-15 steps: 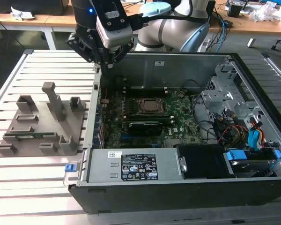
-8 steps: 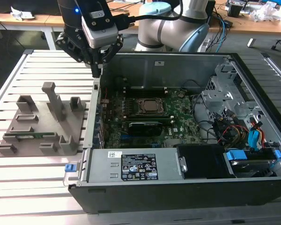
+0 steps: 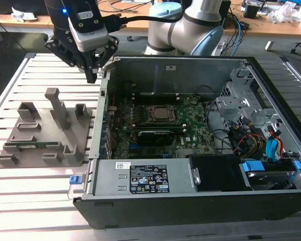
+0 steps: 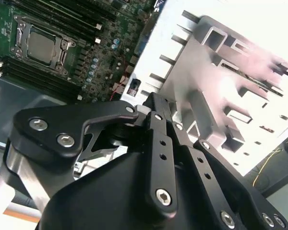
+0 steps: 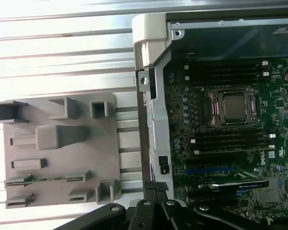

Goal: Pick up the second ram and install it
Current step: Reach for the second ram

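One tool (image 3: 93, 76) (pressed together, empty), one ram stick (image 3: 32, 146) in one gray fixture (image 3: 40, 133)

Arm (image 3: 190, 25) bent over, gripper (image 3: 93, 75) pointing straight down, jaws pressed together

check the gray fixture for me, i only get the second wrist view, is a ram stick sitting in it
Observer: Yes. In the first wrist view a green ram stick lies in a long slot of the gray fixture.
Operator: where's the pincer relative to it
Observer: In the exterior view the pincer hangs above the slatted table, between the fixture and a corner of the computer case, not over the stick.
Operator: holding anything
Observer: No. The exterior view shows it shut with nothing between its tips.
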You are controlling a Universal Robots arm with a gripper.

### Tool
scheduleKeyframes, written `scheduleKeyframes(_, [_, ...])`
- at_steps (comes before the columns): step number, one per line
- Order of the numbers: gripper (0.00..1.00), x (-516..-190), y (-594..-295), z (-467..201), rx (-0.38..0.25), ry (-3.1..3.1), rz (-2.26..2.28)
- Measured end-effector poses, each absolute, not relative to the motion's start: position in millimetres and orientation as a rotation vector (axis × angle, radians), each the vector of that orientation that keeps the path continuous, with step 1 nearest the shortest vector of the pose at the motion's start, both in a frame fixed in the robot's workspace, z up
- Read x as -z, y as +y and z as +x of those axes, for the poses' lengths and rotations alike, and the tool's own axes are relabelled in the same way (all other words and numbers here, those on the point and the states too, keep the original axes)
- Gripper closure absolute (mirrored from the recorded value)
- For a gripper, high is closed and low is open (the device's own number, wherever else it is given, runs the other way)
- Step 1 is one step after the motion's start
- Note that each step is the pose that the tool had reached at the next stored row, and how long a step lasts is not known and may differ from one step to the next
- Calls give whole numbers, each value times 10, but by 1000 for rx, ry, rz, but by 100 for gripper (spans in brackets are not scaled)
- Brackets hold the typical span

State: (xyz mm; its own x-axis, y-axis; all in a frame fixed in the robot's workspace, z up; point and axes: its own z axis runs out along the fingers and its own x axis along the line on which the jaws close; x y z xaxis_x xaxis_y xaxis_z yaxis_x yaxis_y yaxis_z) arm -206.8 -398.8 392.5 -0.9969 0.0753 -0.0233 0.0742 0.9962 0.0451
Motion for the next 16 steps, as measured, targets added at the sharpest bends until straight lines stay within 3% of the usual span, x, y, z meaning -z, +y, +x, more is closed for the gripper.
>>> scheduleKeyframes(16, [89, -3920, -3987, -2561, -69, 3114, 117])
